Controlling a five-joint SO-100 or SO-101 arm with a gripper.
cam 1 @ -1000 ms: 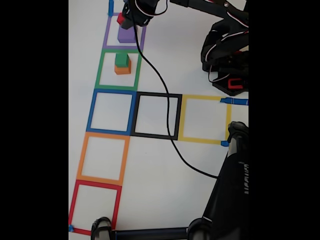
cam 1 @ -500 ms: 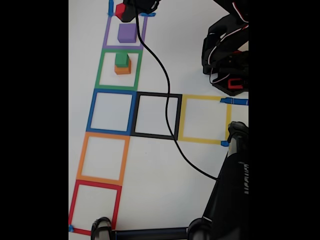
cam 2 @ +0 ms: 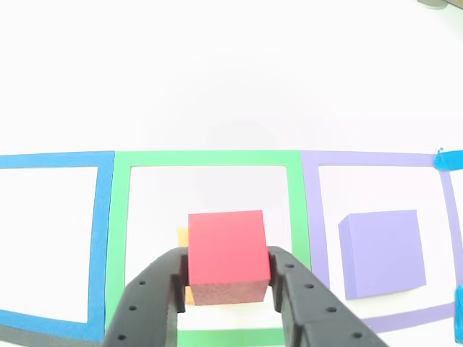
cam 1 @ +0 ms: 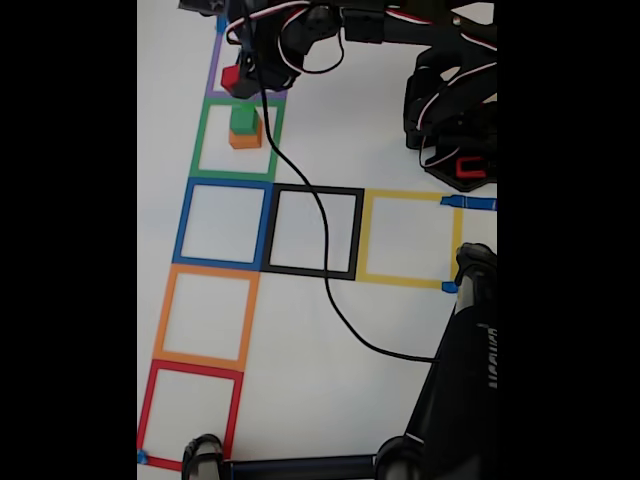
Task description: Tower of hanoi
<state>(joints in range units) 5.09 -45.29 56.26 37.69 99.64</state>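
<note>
In the other view, end effector (cam 2: 226, 283) is clamped on red cube (cam 2: 226, 254) w/ an orange cube (cam 2: 182, 237) edge peeking behind it in the green tape square (cam 2: 208, 157), purple cube (cam 2: 382, 253) off to the right in the purple tape square (cam 2: 376, 159), white tabletop (cam 2: 231, 72) beyond.

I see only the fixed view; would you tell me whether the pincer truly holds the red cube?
Observer: Yes; in the other view the pincer presses both sides of the red cube.
Operator: Thank you; where is the purple cube? The arm hides it.
Observer: It lies inside the purple square, apart from the red one.
</note>
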